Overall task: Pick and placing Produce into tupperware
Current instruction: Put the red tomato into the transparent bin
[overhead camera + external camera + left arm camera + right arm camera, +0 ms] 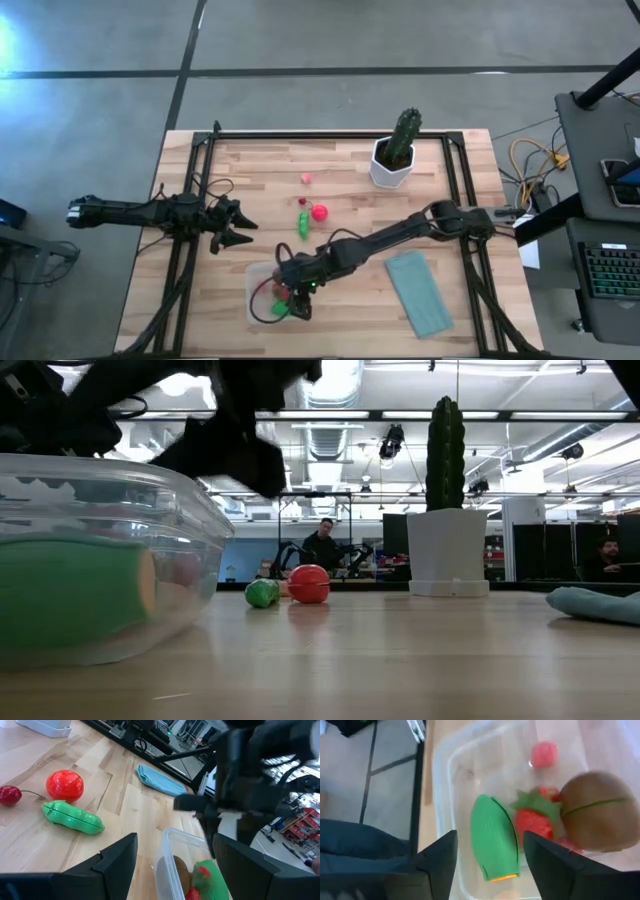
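**Right hand over the container, nothing in its grip**

Right hand (297, 296) hangs over the clear plastic container (262, 318) at the near-left part of the bench (340, 200). Its fingers (437, 857) stand parted, nothing between them; they sit above the container's inside. In the container: a green oval piece (494, 837) lying flat, a strawberry (532, 820) with a green leaf top, a brown round piece (597, 810) with a green line across it, and a small pink bit (544, 754) apart from the rest.

Left hand (232, 228) waits at the left edge of the bench, fingers (117, 857) spread wide, empty.

Still out on the bench, mid-table: a green pea pod (302, 224), a red tomato (319, 212) just beside it, a dark red cherry (9, 794) near those, and a small pink piece (306, 179) farther back. None touch the container.

Cactus in a white pot (395, 155) stands upright at the far side. A teal cloth (420, 292) lies flat at the near right, well apart from the container.

A person (322, 546) sits in the room behind the bench.
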